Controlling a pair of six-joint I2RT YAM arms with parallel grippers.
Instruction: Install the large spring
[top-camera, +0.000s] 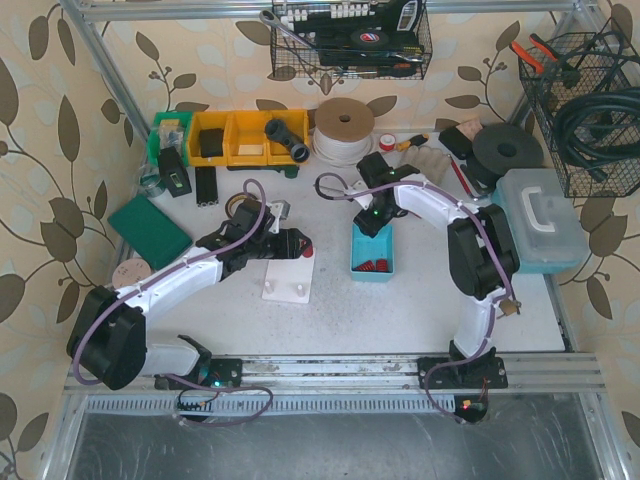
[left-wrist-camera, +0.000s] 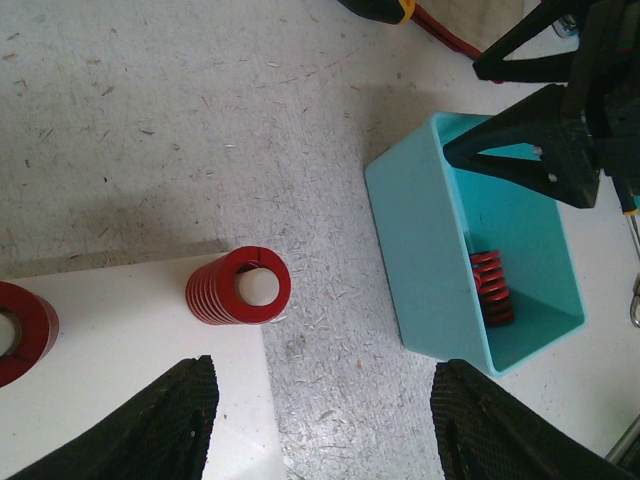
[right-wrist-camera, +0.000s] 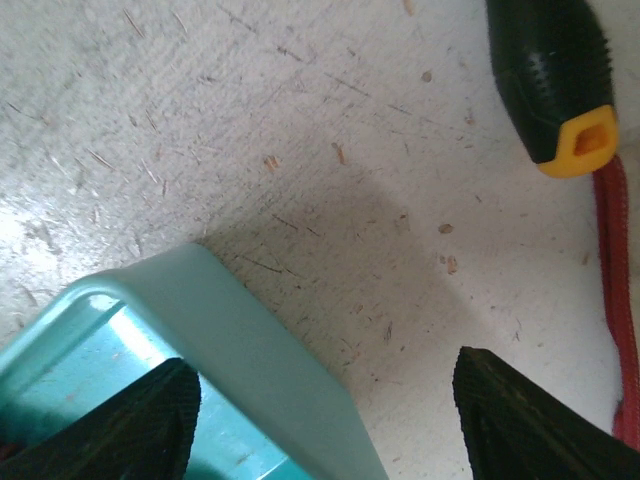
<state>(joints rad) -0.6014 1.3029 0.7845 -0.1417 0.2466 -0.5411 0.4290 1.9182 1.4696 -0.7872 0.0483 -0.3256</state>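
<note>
A white peg plate (top-camera: 288, 272) lies mid-table. In the left wrist view a red spring (left-wrist-camera: 238, 286) sits over a white peg at the plate's corner, and a second red spring (left-wrist-camera: 20, 330) sits at the left edge. My left gripper (left-wrist-camera: 325, 410) is open and empty above the plate's corner; the top view shows it over the plate's far end (top-camera: 290, 245). A teal bin (left-wrist-camera: 440, 270) holds two more red springs (left-wrist-camera: 492, 288). My right gripper (right-wrist-camera: 320, 410) is open and empty, straddling the bin's far wall (right-wrist-camera: 260, 350); it also shows in the top view (top-camera: 372, 215).
A black and yellow screwdriver handle (right-wrist-camera: 555, 80) lies on the table beyond the bin. Yellow bins (top-camera: 245, 135), a tape roll (top-camera: 345, 128) and a black disc (top-camera: 508, 150) stand at the back. A green pad (top-camera: 148, 230) lies left, a clear case (top-camera: 540, 220) right.
</note>
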